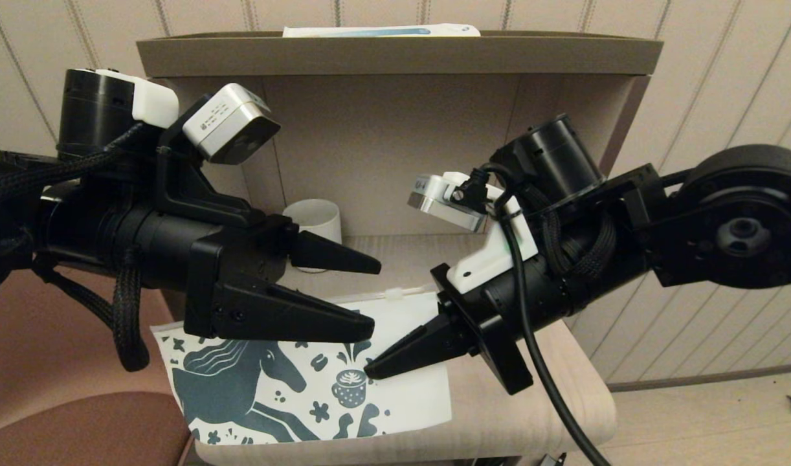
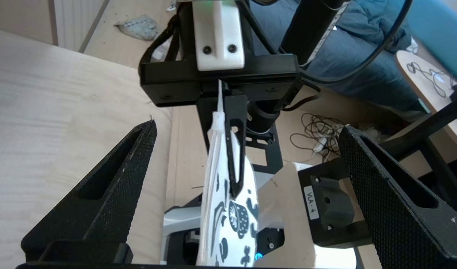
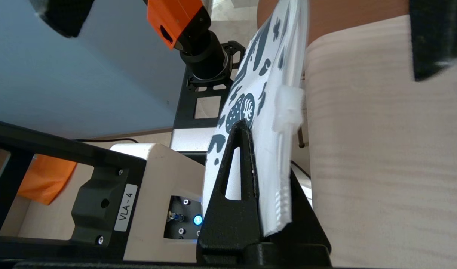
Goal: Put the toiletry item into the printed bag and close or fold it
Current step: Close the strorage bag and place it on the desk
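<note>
Pinching the printed bag (image 1: 395, 388) near its zip-closure edge, the right gripper (image 1: 377, 367) had its jaws clamped together on the pouch, and the right wrist view showed the white film and its ribbed seal strip caught between the black fingers (image 3: 232, 194). The left gripper (image 1: 363, 294) hovered just above the bag's horse print, jaws wide apart and holding nothing, with the pouch edge-on between its fingers (image 2: 112, 194) in the left wrist view. The bag hung from the right gripper just in front of the pale wooden shelf's edge, with a cream mug (image 1: 314, 223) behind it against the back panel. A long white-and-blue box (image 1: 382, 30) rested on the ledge well above the bag. No small white squeeze tube showed in any view; whether it sat inside the bag could not be told. The likeliest failure seemed a slip: the film was thin and slick, gripped at one narrow spot, so a pull could have torn it free or dragged the overhanging pouch off the shelf. If the left jaws closed off-line they might have missed the thin edge, or crumpled the mouth shut before anything went in. A wide swing near the bag could also have knocked the mug.
</note>
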You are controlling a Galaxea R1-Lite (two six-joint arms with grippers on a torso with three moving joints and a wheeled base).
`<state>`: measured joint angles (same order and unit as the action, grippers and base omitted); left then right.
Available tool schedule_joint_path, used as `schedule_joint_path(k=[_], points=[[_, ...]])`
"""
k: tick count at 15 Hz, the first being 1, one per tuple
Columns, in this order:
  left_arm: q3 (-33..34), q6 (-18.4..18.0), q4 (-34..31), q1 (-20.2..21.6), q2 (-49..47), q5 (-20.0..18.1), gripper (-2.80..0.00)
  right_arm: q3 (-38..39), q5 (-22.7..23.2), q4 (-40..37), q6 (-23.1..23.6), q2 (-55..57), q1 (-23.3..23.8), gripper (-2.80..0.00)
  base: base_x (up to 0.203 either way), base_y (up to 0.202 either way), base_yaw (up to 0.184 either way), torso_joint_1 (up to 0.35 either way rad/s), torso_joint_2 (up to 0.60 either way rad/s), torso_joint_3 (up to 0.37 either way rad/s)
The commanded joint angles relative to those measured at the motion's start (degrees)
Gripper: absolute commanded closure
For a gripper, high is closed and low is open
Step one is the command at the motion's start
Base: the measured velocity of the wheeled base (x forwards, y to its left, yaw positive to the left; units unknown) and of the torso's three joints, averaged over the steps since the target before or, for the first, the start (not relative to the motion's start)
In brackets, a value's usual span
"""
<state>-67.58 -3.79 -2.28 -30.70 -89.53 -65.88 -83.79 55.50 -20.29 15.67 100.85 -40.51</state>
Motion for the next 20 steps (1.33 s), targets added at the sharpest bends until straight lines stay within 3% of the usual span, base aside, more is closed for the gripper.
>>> schedule_joint_path(k=[1,20], points=[[-0.19,0.03,0.16,0.02,-0.13,-0.39,-2.8,-0.15,0.39,-0.11,-0.04,-0.04,-0.1,0.0,0.0,0.0,0.0,0.0,0.0,0.0],[-0.53,0.01,0.08,0.02,0.05,0.14,-2.8,-0.5,-1.01,2.09,-1.35,0.49,-0.62,0.0,0.0,0.0,0.0,0.0,0.0,0.0]])
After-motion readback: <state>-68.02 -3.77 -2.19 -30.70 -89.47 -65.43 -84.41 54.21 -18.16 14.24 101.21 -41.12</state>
